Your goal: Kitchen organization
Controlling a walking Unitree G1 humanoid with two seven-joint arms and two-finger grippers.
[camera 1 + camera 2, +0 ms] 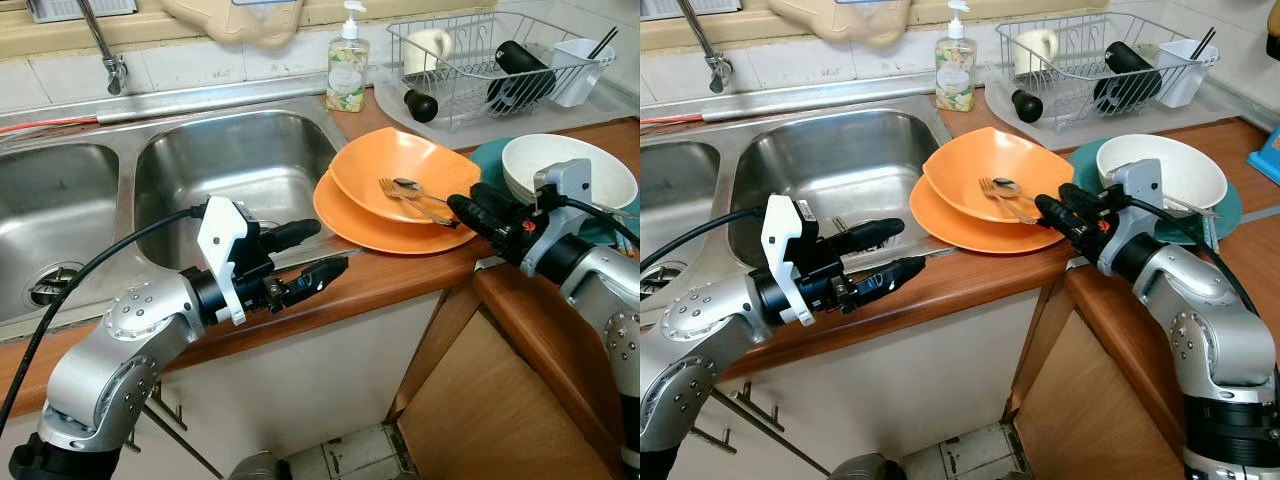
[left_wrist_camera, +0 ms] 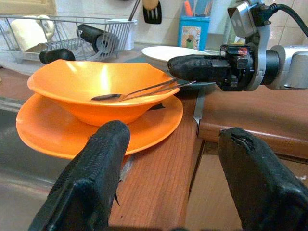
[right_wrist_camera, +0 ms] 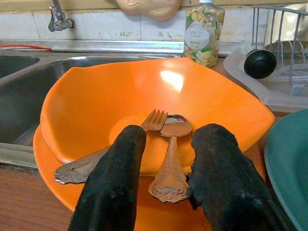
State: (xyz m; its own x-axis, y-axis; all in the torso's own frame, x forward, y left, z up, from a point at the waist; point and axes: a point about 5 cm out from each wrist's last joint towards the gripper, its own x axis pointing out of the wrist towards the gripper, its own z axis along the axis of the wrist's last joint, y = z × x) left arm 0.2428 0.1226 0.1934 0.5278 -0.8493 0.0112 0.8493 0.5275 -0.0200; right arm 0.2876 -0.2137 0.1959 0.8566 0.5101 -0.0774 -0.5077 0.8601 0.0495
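A spoon (image 3: 169,156) and fork (image 3: 110,153) lie in your orange bowl (image 1: 400,173), stacked on an orange plate (image 1: 360,228) at the worktop's (image 1: 380,275) front edge beside the sink (image 1: 240,180). Your right tool (image 3: 166,180) straddles the spoon handle, fingers parted, gripping nothing. Your left tool (image 1: 318,252) hovers open over the front edge.

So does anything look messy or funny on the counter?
A little. The orange bowl sits tilted on the orange plate, and that plate's edge pokes out over the sink. The fork and spoon lie inside the bowl, handles over its rim, where the right hand reaches, open.
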